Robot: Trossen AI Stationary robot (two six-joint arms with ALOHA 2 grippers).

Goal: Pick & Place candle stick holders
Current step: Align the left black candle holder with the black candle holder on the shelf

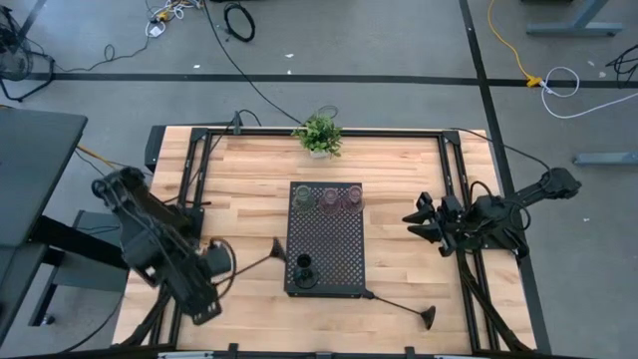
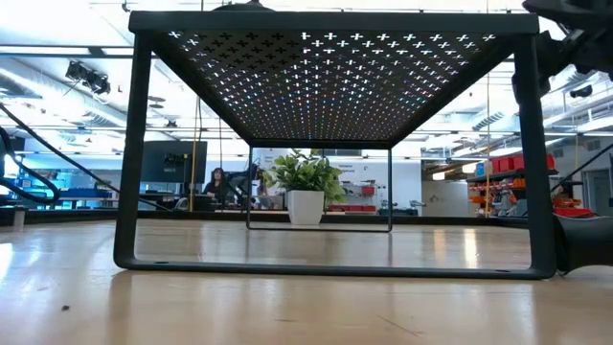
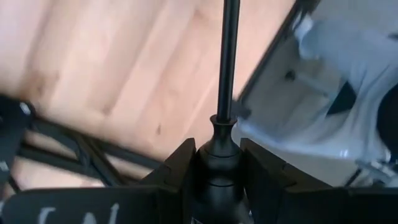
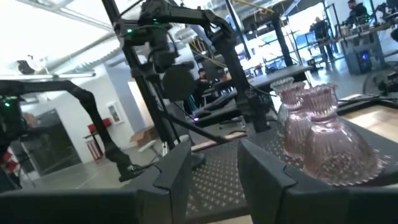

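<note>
Grey floor with loose cables surrounds the wooden bench (image 1: 249,179), which carries a black perforated tray (image 1: 325,244) at its middle and a small potted plant (image 1: 318,135) at the far edge.

Left gripper (image 1: 221,259) sits at the bench's left side, its jaws pinching the collar end of a long-stemmed black holder (image 1: 261,257); the stem lies nearly level, long axis across the bench, base pointing right toward the tray's left edge. The left wrist view shows what the high view cannot: both fingers (image 3: 177,180) pressed against the holder's (image 3: 227,93) collar, the stem running straight out from them.

A second long-stemmed holder (image 1: 404,307) lies flat near the bench's front edge, base to the right. Three glass cups (image 1: 328,198) stand along the tray's far end, a short black holder (image 1: 304,267) near its front left.

Right gripper (image 1: 412,224) hovers right of the tray, jaws spread and empty; its wrist view alone shows the pinkish ribbed cups (image 4: 323,134) close up.

The low view shows the tray (image 2: 330,77) standing on legs.
</note>
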